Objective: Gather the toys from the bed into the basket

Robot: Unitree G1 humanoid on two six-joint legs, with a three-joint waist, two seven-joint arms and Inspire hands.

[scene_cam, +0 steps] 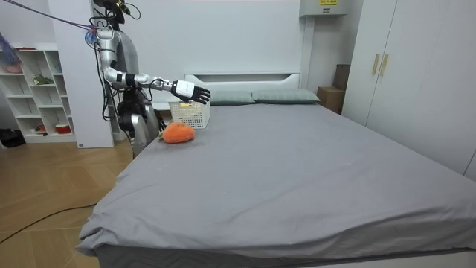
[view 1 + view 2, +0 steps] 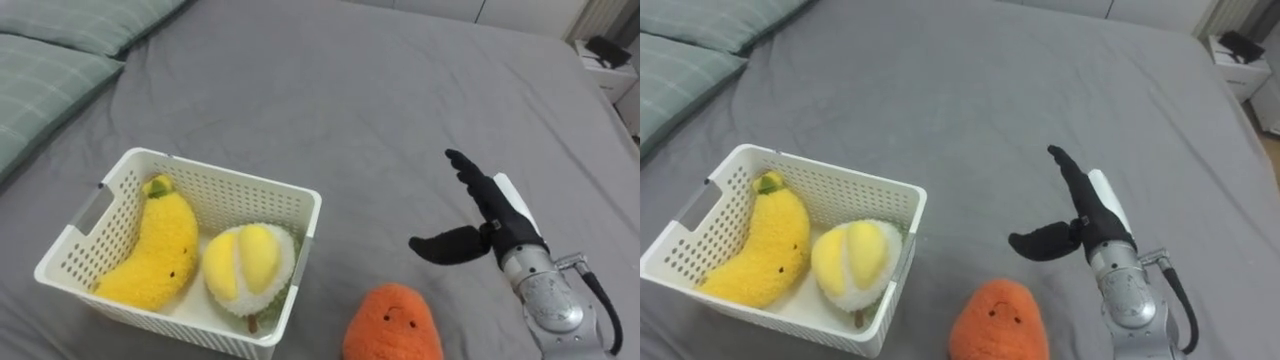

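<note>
the orange plush toy is a rounded, fuzzy lump with two small dark eyes and a little mouth stitched on its front. it lies on the grey bed just to the right of the white basket, off that basket's near right corner and apart from its wall. the right hand hangs over the sheet farther right of the basket, past the toy and not touching it, with dark fingers stretched straight and the thumb splayed out toward the basket, holding nothing. the basket has perforated walls and holds two toys side by side: a yellow banana plush on its left and a round pale-yellow fruit plush on its right.
</note>
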